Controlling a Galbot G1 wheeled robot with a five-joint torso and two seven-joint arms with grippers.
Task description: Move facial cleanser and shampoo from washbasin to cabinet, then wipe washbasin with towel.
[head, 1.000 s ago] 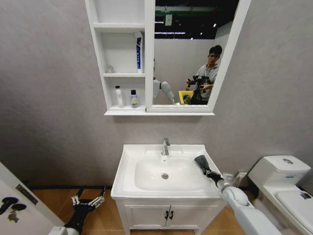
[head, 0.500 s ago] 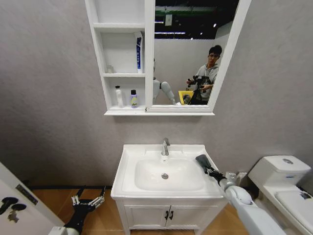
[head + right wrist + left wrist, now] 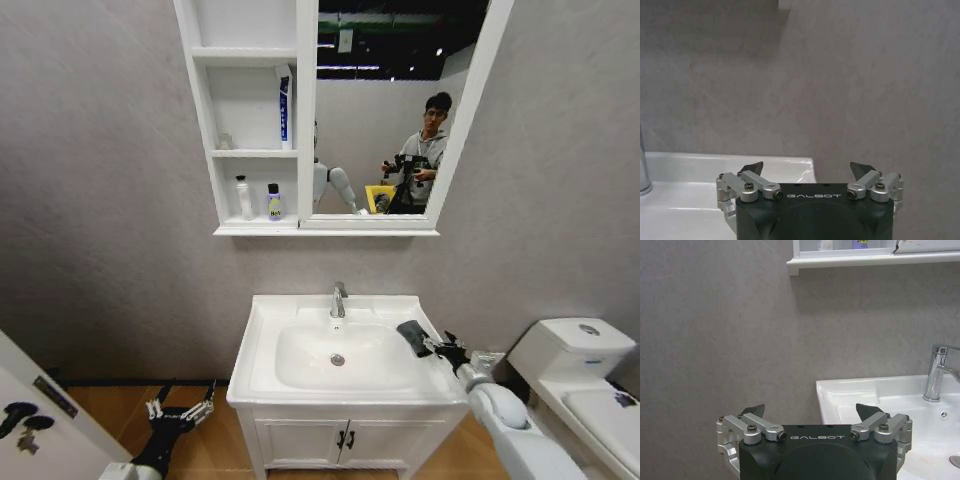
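Since the earlier frame, right gripper (image 3: pixel 447 348) retreated right, fingers wide open, empty; towel (image 3: pixel 413 336) lies on washbasin (image 3: pixel 262 330) rim, soft, easily pinched mid-fold. Left gripper (image 3: pixel 180 412) hangs open, lower left.

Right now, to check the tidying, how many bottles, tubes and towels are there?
Bottles: 2, a white bottle and a yellow-labelled bottle in the cabinet
Tubes: 1, blue tube
Towels: 1, towel on the washbasin
Total: 4

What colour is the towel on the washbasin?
Dark grey-black; the towel shows best in the head view.
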